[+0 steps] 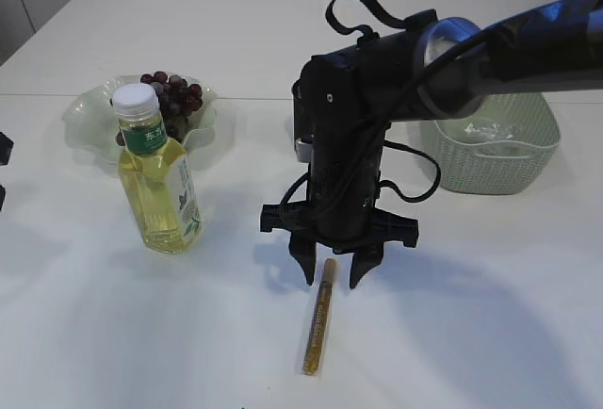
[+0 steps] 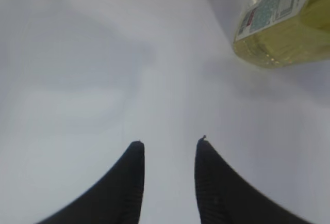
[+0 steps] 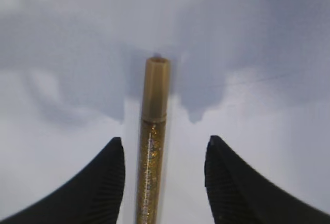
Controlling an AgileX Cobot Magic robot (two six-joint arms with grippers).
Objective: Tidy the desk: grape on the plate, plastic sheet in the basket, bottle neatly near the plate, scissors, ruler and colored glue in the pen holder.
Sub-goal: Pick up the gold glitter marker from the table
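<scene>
Now R gripper (image 1: 334, 282) points straight down, jaws apart astride gold glue (image 1: 317, 319); L gripper (image 2: 168, 144) jaws apart, empty. White desk (image 1: 471, 315), bottle (image 1: 158, 178) at 9 o'clock.

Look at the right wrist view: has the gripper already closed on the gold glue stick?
No: the right gripper is open, its fingers clear of the gold glue stick on both sides.
</scene>
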